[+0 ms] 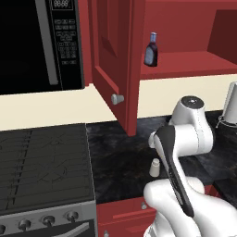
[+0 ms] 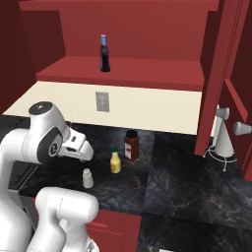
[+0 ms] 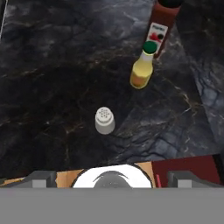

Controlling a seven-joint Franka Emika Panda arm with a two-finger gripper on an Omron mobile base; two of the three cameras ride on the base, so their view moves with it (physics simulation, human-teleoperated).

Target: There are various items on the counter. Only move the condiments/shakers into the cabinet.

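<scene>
The small dark purple bottle (image 1: 151, 49) (image 2: 104, 53) with a blue cap stands upright on the red shelf (image 2: 147, 69) of the open cabinet. On the black counter (image 2: 187, 182), the tiny white shaker (image 2: 88, 178) (image 1: 154, 167) (image 3: 105, 120) stands near the front edge. The yellow squeeze bottle (image 2: 115, 161) (image 3: 142, 69) stands just behind it. My gripper (image 3: 112, 180) hangs open above the counter, pointing down. Its fingertips (image 3: 43, 179) are far apart with nothing between them, and the shaker is just ahead of them. My hand (image 2: 78, 146) hovers above and just behind the shaker.
A red-brown jar (image 2: 131, 145) (image 3: 162, 26) with a dark lid stands behind the yellow bottle. The open cabinet door (image 1: 113, 60) with its grey knob (image 1: 117, 98) juts out over the counter. The microwave (image 1: 41, 41) and stove (image 1: 41, 162) lie left. A white stand (image 2: 224, 140) is at the right.
</scene>
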